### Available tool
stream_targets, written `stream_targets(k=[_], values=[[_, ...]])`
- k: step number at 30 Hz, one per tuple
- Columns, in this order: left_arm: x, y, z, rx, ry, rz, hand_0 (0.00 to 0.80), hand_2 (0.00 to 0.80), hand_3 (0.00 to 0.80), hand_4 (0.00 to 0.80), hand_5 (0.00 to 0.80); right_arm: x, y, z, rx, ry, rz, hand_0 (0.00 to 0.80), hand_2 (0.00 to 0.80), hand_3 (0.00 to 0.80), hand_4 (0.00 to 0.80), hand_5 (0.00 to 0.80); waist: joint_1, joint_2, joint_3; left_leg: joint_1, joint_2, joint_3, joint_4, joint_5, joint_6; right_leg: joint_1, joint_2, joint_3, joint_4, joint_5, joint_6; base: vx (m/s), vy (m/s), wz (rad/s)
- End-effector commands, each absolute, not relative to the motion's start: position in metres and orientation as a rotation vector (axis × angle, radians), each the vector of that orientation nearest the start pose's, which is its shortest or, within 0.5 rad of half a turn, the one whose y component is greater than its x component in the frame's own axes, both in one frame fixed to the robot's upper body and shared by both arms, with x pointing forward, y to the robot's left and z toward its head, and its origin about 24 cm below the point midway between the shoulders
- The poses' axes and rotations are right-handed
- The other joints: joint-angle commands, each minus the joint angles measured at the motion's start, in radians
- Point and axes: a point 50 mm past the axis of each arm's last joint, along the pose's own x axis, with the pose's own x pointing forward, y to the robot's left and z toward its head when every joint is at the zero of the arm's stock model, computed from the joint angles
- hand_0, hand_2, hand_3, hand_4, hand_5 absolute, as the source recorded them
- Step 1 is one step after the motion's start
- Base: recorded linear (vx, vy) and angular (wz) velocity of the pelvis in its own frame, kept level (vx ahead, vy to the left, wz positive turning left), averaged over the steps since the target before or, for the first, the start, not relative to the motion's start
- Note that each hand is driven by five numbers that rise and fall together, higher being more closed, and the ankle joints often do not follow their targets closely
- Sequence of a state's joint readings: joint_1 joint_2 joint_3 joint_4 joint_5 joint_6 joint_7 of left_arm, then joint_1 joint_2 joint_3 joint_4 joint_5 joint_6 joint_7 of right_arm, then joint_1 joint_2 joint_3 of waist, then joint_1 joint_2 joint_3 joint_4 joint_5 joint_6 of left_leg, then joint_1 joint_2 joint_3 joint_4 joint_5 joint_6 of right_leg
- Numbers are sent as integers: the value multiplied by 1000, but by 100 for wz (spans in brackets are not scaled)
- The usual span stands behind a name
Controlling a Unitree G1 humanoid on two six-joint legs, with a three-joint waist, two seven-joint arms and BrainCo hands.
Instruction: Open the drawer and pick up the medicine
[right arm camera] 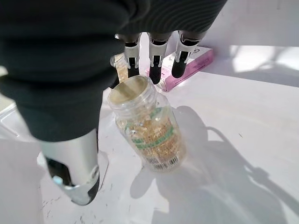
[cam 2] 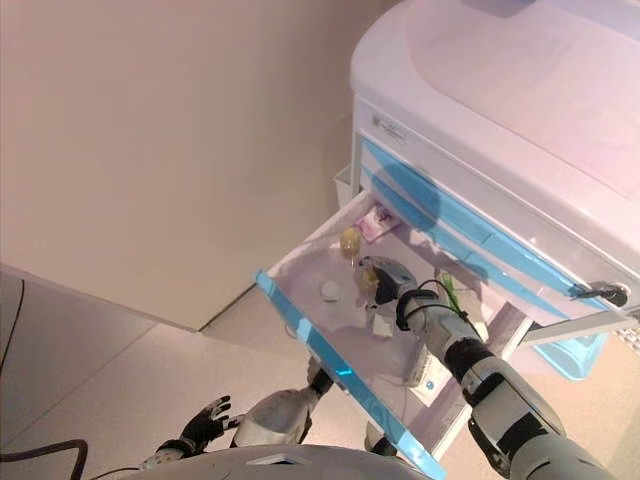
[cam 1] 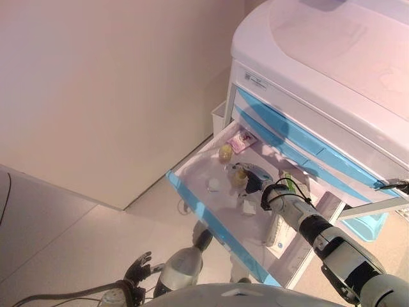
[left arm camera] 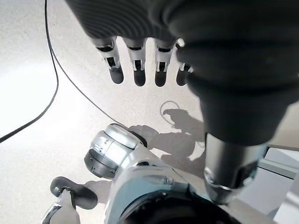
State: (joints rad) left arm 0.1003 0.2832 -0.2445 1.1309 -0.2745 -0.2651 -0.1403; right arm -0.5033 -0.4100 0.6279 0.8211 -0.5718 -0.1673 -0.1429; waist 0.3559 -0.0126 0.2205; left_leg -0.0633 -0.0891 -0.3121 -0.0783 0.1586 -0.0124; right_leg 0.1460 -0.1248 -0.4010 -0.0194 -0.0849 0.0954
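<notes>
The drawer (cam 1: 195,167) of the white cart (cam 1: 332,57) stands pulled open, with a blue front edge. A clear medicine bottle of yellow capsules (right arm camera: 150,127) stands on the drawer floor, also seen in the left eye view (cam 1: 239,176). My right hand (cam 1: 259,183) is inside the drawer right at this bottle. In the right wrist view its fingers (right arm camera: 155,63) are straight past the bottle's top and its thumb (right arm camera: 74,175) is beside the bottle, apart from it. My left hand (cam 1: 138,268) hangs open low by the floor.
A second yellow bottle (cam 1: 225,152) and a pink box (cam 1: 243,141) lie at the drawer's back. A white cap (cam 1: 213,185) and a white box (cam 1: 280,231) also lie in the drawer. A beige wall stands to the left of the cart.
</notes>
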Motion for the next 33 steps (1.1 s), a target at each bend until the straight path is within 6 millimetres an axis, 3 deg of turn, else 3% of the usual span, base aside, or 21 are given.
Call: stream_targets(k=[1, 33], values=[[82, 223, -153, 126, 999, -124, 0, 0, 0, 0, 0, 326, -147, 8, -1297, -17, 478, 0, 0, 0, 0, 0, 18, 4, -16, 60, -20, 58, 49, -139, 43, -116, -58, 67, 98, 75, 5, 0, 0, 0], [85, 222, -152, 146, 992, -139, 0, 0, 0, 0, 0, 331, -158, 5, -1318, 57, 422, 0, 0, 0, 0, 0, 25, 0, -3, 64, -22, 56, 53, -145, 46, -116, -59, 74, 103, 78, 12, 1, 0, 0]])
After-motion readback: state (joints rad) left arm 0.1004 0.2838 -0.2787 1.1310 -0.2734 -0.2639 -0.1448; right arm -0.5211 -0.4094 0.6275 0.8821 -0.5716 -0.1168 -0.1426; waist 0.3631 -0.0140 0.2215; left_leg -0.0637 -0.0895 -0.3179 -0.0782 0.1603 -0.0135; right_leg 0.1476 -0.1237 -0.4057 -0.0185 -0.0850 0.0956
